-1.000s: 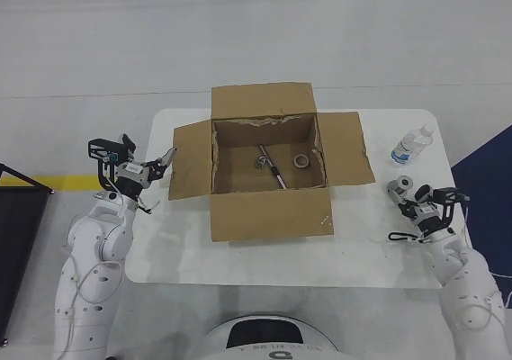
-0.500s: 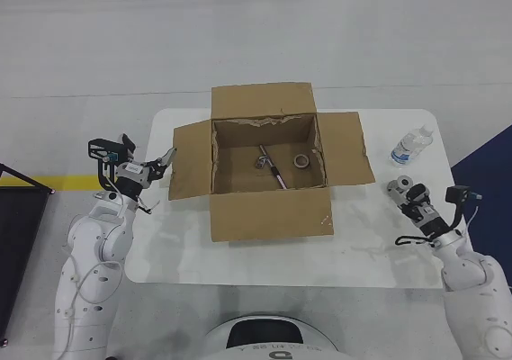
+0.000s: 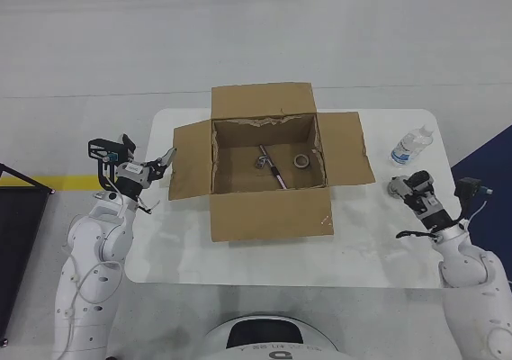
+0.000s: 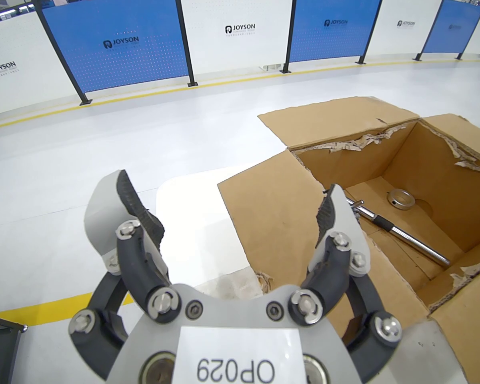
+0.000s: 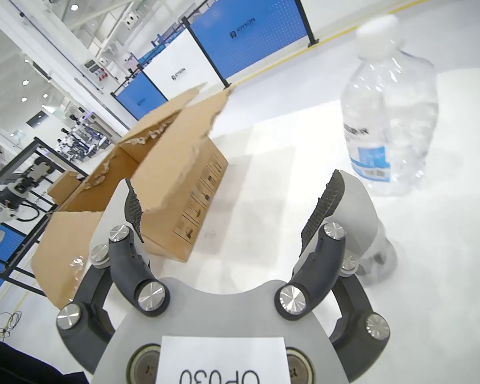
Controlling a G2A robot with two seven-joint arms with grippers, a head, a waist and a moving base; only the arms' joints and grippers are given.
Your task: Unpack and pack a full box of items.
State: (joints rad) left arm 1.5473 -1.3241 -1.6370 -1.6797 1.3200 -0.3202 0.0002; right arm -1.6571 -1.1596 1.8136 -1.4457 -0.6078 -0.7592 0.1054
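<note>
- The right hand (image 5: pixel 232 197) has slid over the last second from nearer the front edge of the white bench (image 3: pixel 184 261) toward the far edge, along the right side. Its wrist has turned as it went.
- It now sits with its fingers spread and nothing between them. A small grey object (image 5: pixel 380 253) lies just beside one finger; whether they touch I cannot tell.
- The clear plastic bottle with a white cap (image 5: pixel 388 121) stands upright near the far right corner, a little beyond that hand.
- The left hand (image 4: pixel 228 189) has not moved. It hangs open and empty off the left edge, close to the left flap of the brown cardboard box (image 3: pixel 269 216).
- The box stands mid-bench with all four flaps folded out. A metal rod with a dark grip (image 4: pixel 400 233) and a metal ring (image 4: pixel 400 199) lie on its floor, as before.
- Judged from this, unpacking is part done: two items are out on the right side and two remain inside. The empty right hand's shift suggests it is reaching for the bottle.
</note>
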